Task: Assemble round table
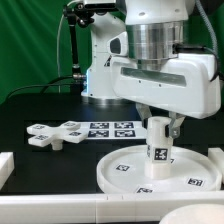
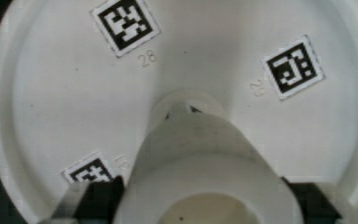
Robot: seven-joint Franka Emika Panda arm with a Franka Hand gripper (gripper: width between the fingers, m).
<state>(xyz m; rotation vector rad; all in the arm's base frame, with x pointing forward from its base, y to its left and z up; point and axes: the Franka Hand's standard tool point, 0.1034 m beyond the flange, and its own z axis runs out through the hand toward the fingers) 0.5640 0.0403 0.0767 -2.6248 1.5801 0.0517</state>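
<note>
The large rimmed round disc (image 1: 160, 172) lies flat on the black table at the front of the exterior view's right; it fills the wrist view (image 2: 176, 70) with its tags showing. The short thick cylinder leg (image 1: 159, 141) stands upright on the disc's middle. My gripper (image 1: 160, 124) is shut on the leg near its top, straight above the disc. In the wrist view the leg (image 2: 197, 160) runs down from my gripper (image 2: 197, 200) to the disc, with a dark finger (image 2: 91, 200) on each side of it. The cross-shaped four-armed piece (image 1: 58, 134) lies on the table at the exterior view's left.
The marker board (image 1: 108, 129) lies behind the disc near the arm's base. White ledge pieces (image 1: 6, 165) border the table at the front of the exterior view's left and along its front edge. A green curtain hangs behind.
</note>
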